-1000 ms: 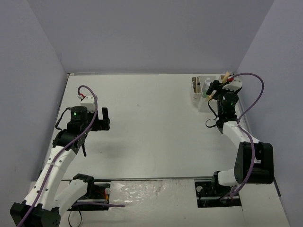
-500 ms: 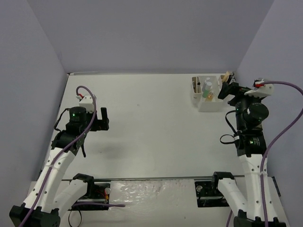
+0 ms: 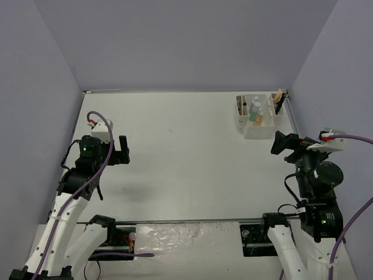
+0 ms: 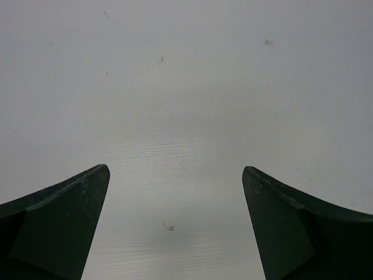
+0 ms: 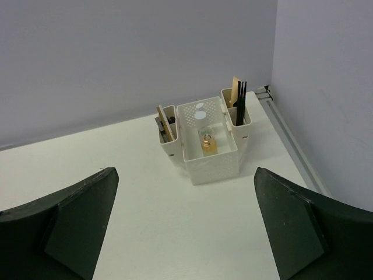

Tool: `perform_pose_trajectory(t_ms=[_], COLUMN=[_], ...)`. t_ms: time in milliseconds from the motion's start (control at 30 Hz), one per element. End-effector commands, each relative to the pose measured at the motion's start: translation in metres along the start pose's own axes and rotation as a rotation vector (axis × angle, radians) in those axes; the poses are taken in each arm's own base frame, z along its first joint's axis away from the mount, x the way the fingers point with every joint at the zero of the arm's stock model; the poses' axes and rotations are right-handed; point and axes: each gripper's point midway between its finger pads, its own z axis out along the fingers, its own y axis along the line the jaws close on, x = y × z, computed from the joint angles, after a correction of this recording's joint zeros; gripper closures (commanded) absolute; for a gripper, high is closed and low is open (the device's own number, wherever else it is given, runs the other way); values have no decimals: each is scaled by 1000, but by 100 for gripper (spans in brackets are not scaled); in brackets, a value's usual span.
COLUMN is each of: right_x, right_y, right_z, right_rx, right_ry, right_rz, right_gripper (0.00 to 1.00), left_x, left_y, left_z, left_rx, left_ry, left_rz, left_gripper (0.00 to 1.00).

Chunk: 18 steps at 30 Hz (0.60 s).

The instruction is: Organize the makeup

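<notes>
My tabletop (image 3: 186, 151) is plain white with a few faint specks. The walls (image 3: 175, 41) around it are pale lavender-grey. My left gripper (image 4: 175, 169) and right gripper (image 5: 185, 170) have dark, green-black fingers (image 4: 52, 227). My arms (image 3: 67, 201) are white with black joints and carry purple cables (image 3: 111, 131). A green light (image 3: 85, 147) glows on the left one. The box (image 5: 210, 153) is white, its back wall dotted with round holes. Inside show an amber bottle (image 5: 208, 143), black pencils (image 5: 240, 105), a tan stick (image 5: 234, 92) and a green bottle (image 3: 254, 117).

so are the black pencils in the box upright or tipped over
Upright: the black pencils stand on end in the side cup, tops poking above its rim.
</notes>
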Motion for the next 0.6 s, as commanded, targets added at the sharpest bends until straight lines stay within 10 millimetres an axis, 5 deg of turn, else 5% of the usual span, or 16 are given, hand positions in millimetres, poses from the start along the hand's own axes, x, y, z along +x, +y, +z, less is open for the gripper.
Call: perform_pose_trajectory(t_ms=[0,567], right_x=[8,14], right_y=[-1,-3], right_z=[-3,-7], right_rx=[-5,-3], right_ry=[15,12], right_rz=[-44,-45], right_gripper=[0,0], left_x=[-25,-10], left_y=[3,14], left_z=[-16,-14], left_rx=[-13,-64], left_ry=[-96,-76], left_rz=[-1,2], left_gripper=[3,3])
